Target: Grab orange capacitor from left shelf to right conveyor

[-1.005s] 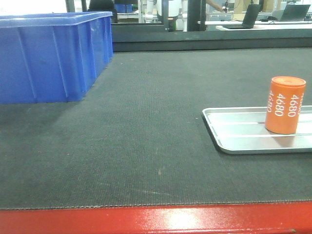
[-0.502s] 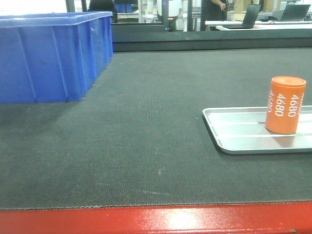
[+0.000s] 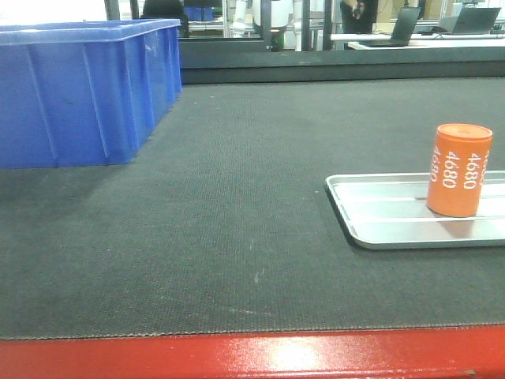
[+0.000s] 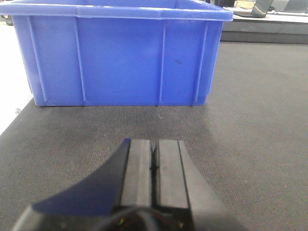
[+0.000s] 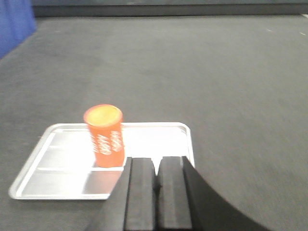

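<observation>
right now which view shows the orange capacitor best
The exterior front-facing view: the orange capacitor stands upright on the silver tray, sharp, with its white 4680 print readable. The right wrist view shows it whole with its top face, but blurred. The left wrist view shows no capacitor, only the blue bin.

You see a blue bin (image 3: 83,91) at ten o'clock and a silver tray (image 3: 379,221) at four o'clock.

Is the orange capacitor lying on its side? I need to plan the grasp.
No, the orange capacitor stands upright in the silver tray.
</observation>
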